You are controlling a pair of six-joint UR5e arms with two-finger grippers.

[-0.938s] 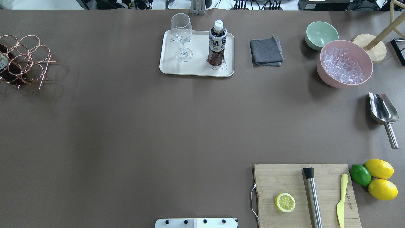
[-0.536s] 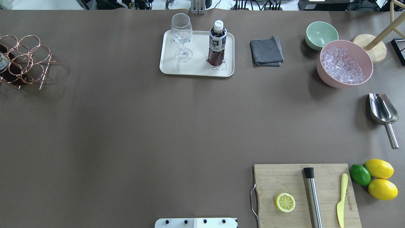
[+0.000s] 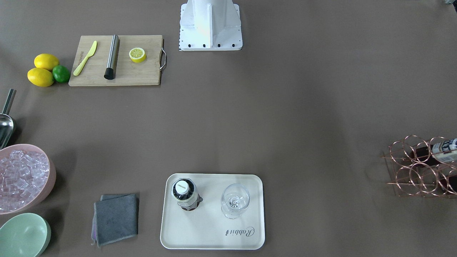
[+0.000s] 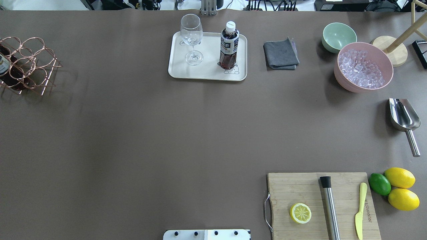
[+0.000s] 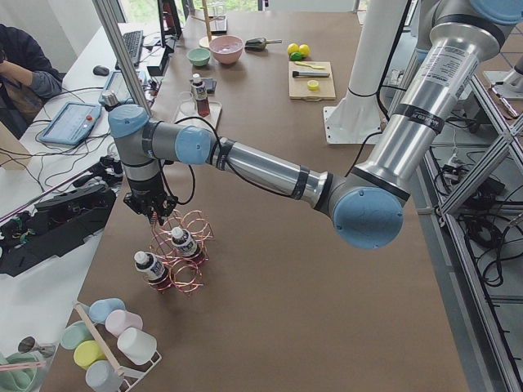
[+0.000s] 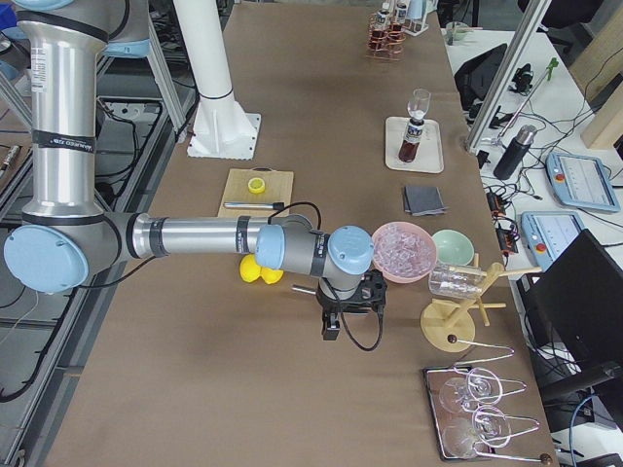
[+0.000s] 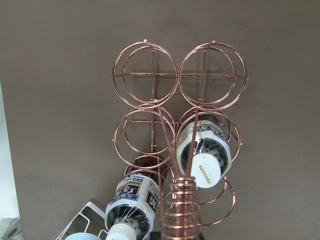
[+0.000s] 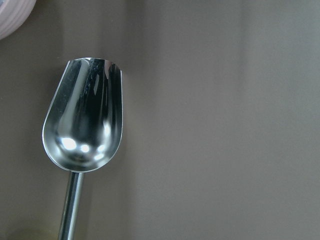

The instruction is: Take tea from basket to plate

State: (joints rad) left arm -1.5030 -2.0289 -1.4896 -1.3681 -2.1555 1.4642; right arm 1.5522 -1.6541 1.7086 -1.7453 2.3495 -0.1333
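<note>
We see the basket jolt slightly under our left gripper, neither arm's jaws readable, one tea already standing on the plate.

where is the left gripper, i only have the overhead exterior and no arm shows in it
observer: the left gripper hangs right over the basket, at its wire handle.
operator: how many teas are in it
observer: two. the left wrist view shows one tea bottle in a middle-row ring and a second tea bottle in the nearest row.
operator: and the right arm
observer: the right gripper is well above the table near the pink bowl; its wrist camera frames the metal scoop.
</note>
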